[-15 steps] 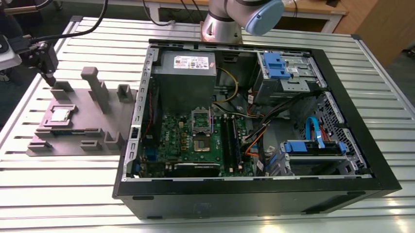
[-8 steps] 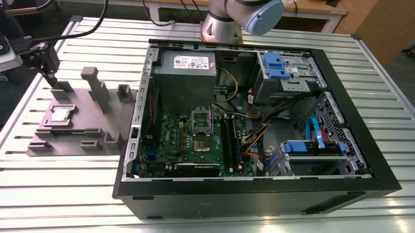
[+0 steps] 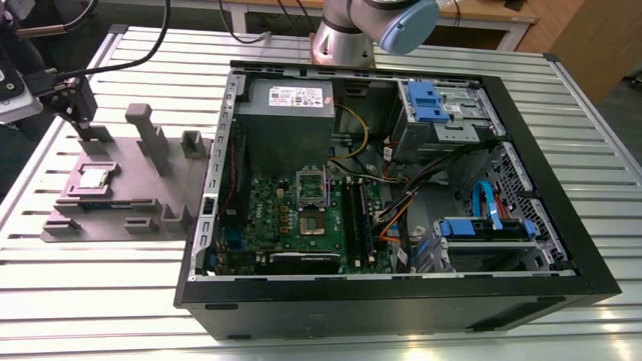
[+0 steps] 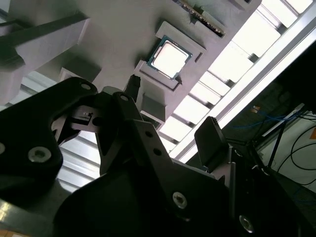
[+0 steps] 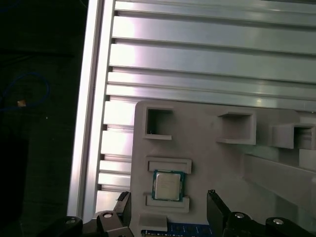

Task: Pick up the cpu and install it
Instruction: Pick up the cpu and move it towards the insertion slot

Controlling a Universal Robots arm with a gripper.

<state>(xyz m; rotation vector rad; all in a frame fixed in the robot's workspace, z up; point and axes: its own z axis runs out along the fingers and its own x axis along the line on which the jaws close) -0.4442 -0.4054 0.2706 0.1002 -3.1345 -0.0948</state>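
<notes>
Tool (image 5: 168, 196) near the cpu (image 5: 168, 185), fingers spread wide, holding nothing.
The cpu lies flat in a square recess of the grey fixture (image 5: 207, 163), which sits on the slatted tabletop (image 5: 197, 54) just beside the open computer case (image 3: 401, 304).

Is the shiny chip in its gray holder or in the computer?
In the holder: the cpu lies flat in the gray tray, open end effector above it.
</notes>
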